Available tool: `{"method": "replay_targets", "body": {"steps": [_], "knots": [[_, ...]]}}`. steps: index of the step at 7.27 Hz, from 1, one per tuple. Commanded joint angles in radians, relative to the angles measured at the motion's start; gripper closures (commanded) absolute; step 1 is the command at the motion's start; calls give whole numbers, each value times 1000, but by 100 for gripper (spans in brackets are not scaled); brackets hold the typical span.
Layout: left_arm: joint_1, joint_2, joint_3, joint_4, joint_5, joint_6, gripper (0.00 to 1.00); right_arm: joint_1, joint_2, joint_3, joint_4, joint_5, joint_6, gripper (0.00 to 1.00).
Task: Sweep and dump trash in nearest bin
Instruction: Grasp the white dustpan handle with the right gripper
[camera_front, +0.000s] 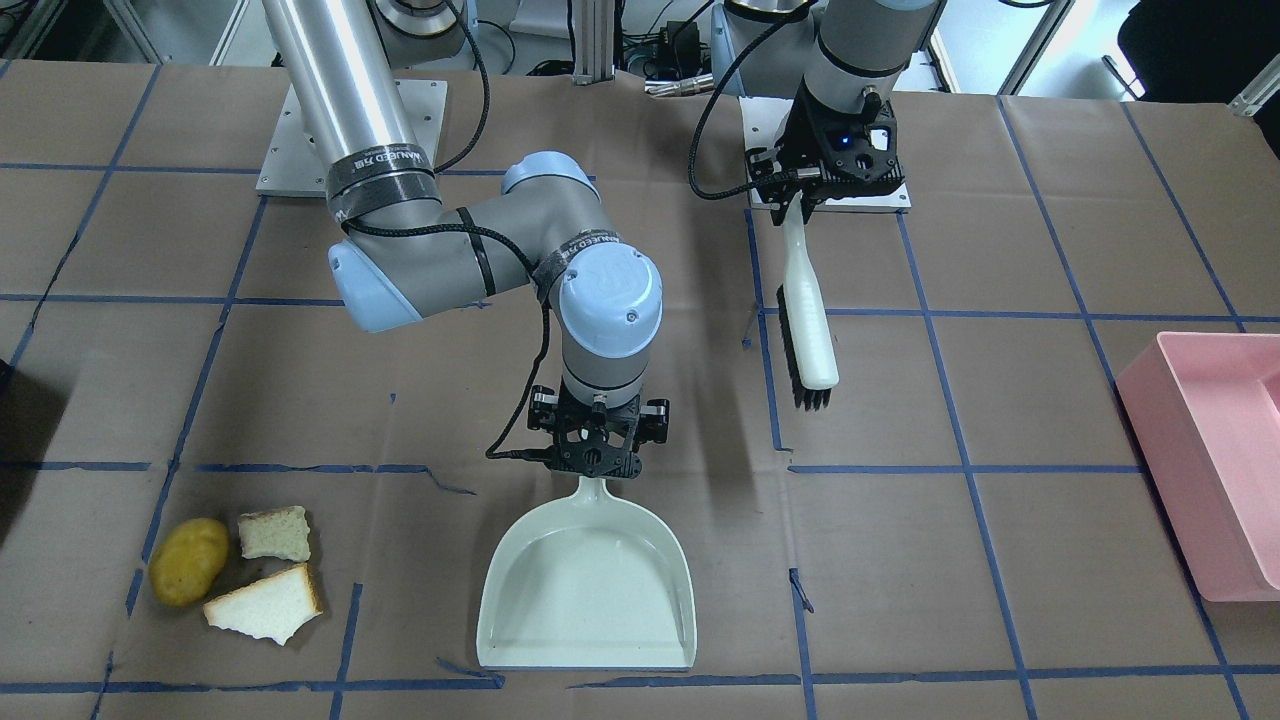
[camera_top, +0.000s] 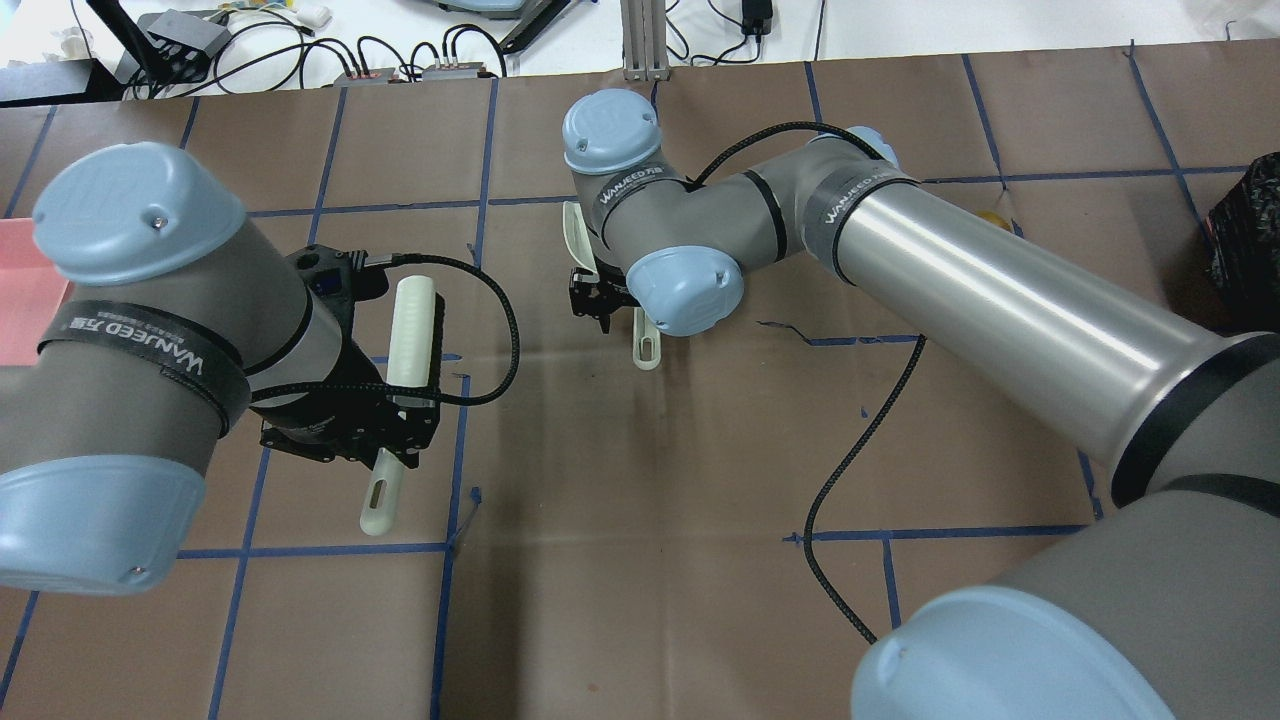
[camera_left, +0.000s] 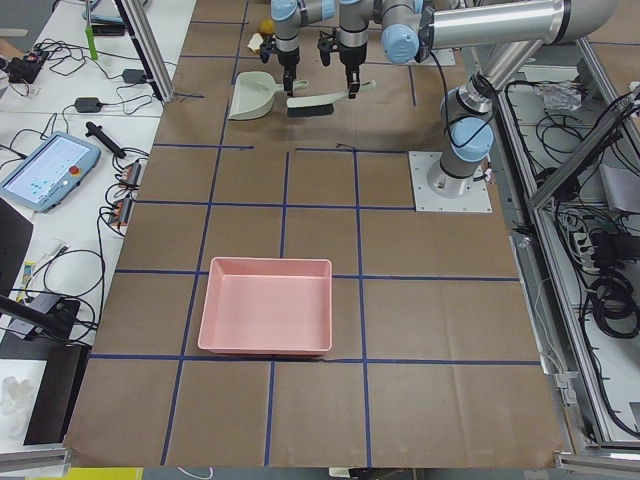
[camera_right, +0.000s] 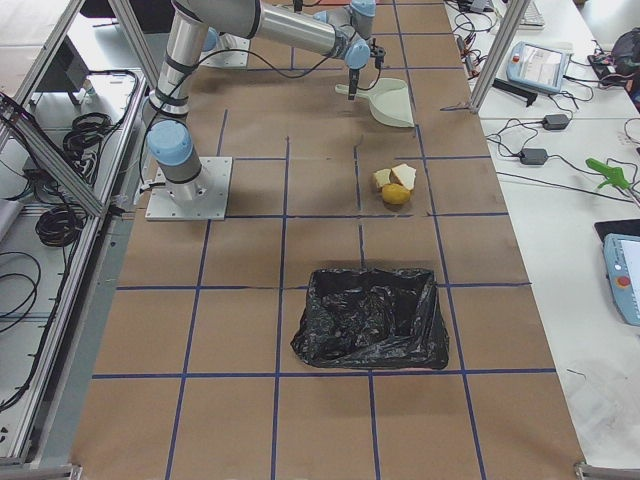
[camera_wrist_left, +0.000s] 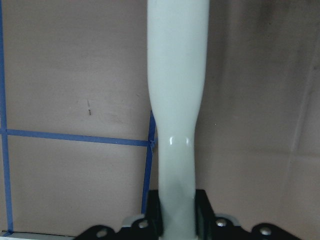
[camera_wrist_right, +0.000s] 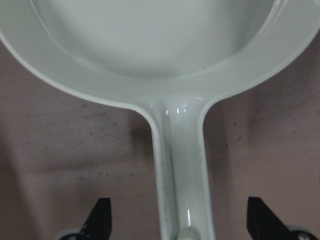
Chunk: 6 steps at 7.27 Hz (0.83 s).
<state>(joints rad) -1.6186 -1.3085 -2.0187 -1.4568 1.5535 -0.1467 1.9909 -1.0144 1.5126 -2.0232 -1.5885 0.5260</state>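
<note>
The trash lies together on the brown paper: a yellow-brown potato (camera_front: 188, 560), a small bread chunk (camera_front: 274, 533) and a larger white bread wedge (camera_front: 265, 604). A pale dustpan (camera_front: 587, 590) lies flat to their right in the front-facing view, its mouth pointing away from the robot. My right gripper (camera_front: 597, 470) stands open over the dustpan's handle (camera_wrist_right: 178, 165), a finger well off to each side. A white brush (camera_front: 808, 320) with black bristles is held by its handle (camera_wrist_left: 177, 100) in my left gripper (camera_front: 800, 190), which is shut on it, away from the trash.
A pink bin (camera_front: 1215, 470) sits at the table's end on my left side. A bin lined with a black bag (camera_right: 370, 318) stands at the end on my right, just beyond the trash. Blue tape lines grid the paper. Both arm base plates are at the robot's edge.
</note>
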Motion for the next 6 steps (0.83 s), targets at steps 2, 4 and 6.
{"method": "replay_targets", "body": {"steps": [2,4,6], "knots": [[-3,9,-21,1,-4,-1,100,-3,4,-5,-12,-4,2,10],[-3,9,-21,1,-6,-1,100,-4,5,-3,-12,-8,0,22],[-3,9,-21,1,-6,-2,100,-4,5,-6,-12,-10,-8,38]]}}
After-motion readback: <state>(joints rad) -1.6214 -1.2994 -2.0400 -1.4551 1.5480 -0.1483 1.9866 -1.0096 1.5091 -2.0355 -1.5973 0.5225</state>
